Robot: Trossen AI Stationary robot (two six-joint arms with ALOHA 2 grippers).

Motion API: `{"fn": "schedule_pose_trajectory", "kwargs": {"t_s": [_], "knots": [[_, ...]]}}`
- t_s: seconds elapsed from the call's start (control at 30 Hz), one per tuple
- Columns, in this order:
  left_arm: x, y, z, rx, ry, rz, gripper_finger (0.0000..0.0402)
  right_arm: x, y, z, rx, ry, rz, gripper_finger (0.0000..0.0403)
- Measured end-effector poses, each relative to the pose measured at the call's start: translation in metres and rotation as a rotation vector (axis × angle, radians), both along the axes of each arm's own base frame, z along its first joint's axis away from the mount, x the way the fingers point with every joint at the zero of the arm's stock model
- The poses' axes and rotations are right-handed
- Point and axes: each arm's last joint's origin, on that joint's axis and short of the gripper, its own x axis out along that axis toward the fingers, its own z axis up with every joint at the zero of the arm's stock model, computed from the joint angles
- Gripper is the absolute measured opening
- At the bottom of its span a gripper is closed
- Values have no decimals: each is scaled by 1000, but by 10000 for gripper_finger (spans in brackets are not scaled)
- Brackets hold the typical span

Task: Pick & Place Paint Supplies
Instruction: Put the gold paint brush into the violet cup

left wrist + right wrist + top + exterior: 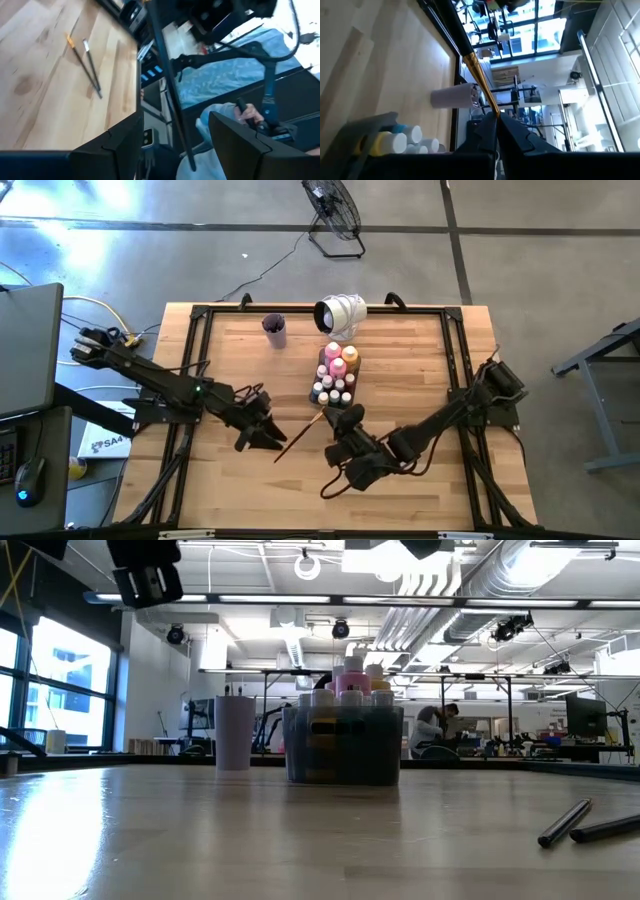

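Centrally, right gripper (330,420) pinches one paintbrush (298,438) shut at frame centre; left gripper (268,438) gapes empty beside it. Eleven paint bottles (336,375) fill one tray (353,393) above; two brushes (590,823) lie lower right in the low view.

In the low view the arms are cut off by the top edge; only a dark block (148,575) hangs at upper left. At lower right one of two brushes (590,823) runs out of the frame. The tray (342,746) wall hides the bottles' (351,680) lower parts. From above, the cup's (274,330) contents are too small to tell. In the right wrist view the brush (470,60) runs off the top edge, and a person (227,125) at lower right of the left wrist view is blurred and half hidden behind the fingers (240,145).
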Motion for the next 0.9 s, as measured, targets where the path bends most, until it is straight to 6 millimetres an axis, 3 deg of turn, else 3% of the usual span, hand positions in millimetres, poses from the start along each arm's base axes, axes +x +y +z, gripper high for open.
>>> {"fn": "schedule_pose_trajectory", "kwargs": {"t_s": [0.6,0.73,0.9], "knots": [[16,-8,-13,-32,15,-15,216,5,-12,-2,-46,61,-20,3],[16,-8,-14,-31,18,-15,185,7,-16,-2,-48,67,-26,3],[16,-7,-14,-30,19,-15,118,8,-19,-2,-63,83,-30,3]]}}
